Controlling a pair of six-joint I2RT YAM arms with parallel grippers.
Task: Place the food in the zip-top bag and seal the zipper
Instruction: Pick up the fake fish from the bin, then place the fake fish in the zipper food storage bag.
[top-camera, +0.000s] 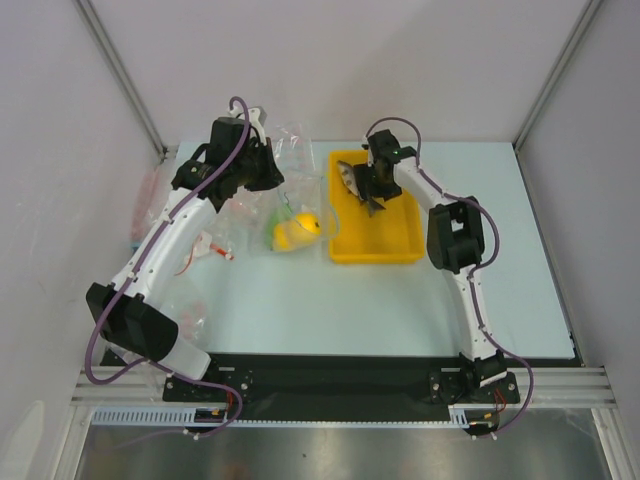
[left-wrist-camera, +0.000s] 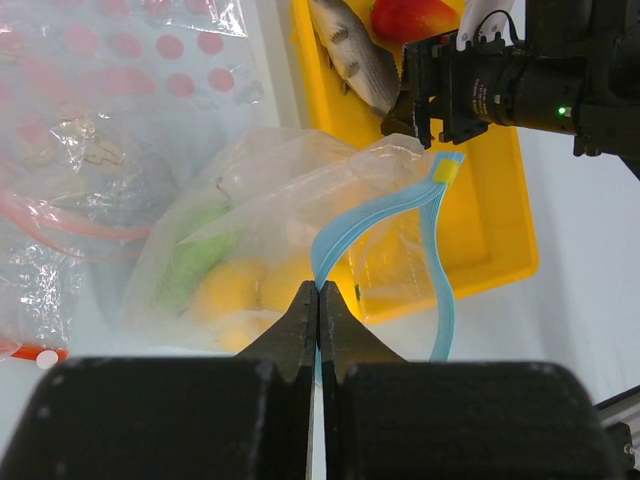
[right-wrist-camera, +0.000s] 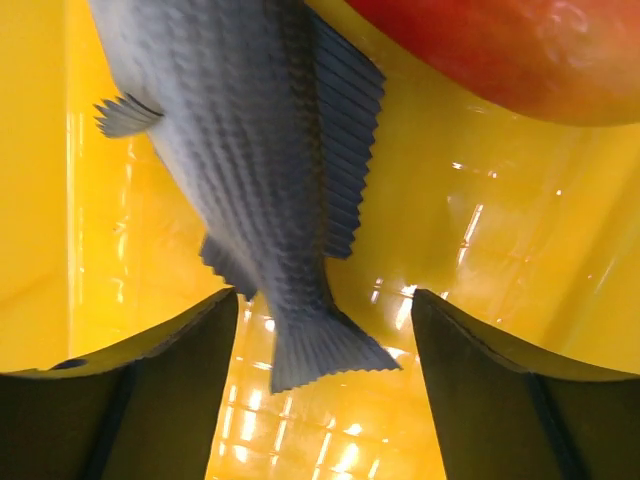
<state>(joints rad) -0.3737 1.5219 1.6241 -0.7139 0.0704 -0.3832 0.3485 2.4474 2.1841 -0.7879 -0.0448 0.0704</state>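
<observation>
**Bag lip pinched at the strip; fish tail between spread fingers**

Much of what you need is half hidden. In the top view your left end effector (top-camera: 270, 180) and its arm cover the far part of the clear, crinkly zip-top bag (top-camera: 290, 205). Folds and glare blur the bag's outline against the pale bench (top-camera: 300, 310). The left wrist view loses the thin light-blue zipper strip (left-wrist-camera: 385, 212) where it runs between the black fingers (left-wrist-camera: 290, 340). There the right arm's black wrist also blocks part of the yellow plastic tray (left-wrist-camera: 495, 235). The right wrist view shows only the rear half of the grey scaled toy fish (right-wrist-camera: 250, 150) and one edge of the glossy red round toy fruit (right-wrist-camera: 500, 50).

Your left end effector has its jaws pressed together on the zipper strip, at one point of the lip. The strip's two halves bow apart into a loop and meet at a small yellow tab (left-wrist-camera: 447, 172), so the mouth gapes toward the tray. Through the wrinkled film you can make out the two yellow toy fruits (left-wrist-camera: 245, 290) and the green oblong toy vegetable (left-wrist-camera: 200, 255), both softened by the plastic. The bag lies on the bench just left of the tray.

Your right end effector (right-wrist-camera: 325, 300) hangs in the tray with its fingers spread wide, one on either side of the fish's tail. Whether either finger touches the tail cannot be told. The fish and the red fruit lie in the tray. Clear bags with pink dots (left-wrist-camera: 110, 60) lie crumpled beside the zip-top bag.
</observation>
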